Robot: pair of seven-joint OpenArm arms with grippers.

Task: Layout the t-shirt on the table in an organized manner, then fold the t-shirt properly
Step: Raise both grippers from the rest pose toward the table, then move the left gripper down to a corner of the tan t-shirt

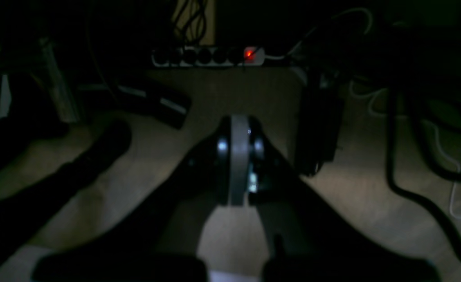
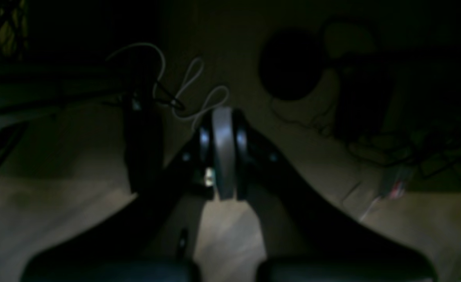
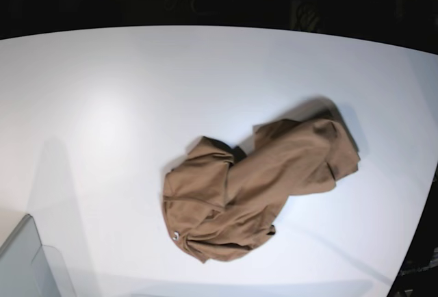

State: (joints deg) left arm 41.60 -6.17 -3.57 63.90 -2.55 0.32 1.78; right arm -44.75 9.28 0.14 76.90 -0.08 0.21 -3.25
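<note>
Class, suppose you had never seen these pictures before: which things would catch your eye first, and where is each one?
First, the crumpled tan-brown t-shirt, bunched in a heap right of centre on the white table in the base view. Next, the glowing red switch of a power strip on the dim floor in the left wrist view. Each wrist view also shows its shut end effector, left and right, hanging over that floor.

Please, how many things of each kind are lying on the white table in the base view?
Garment: 1, the crumpled tan-brown t-shirt
Table itself: 1
Total: 2; nothing else lies on the tabletop in that view.
</note>
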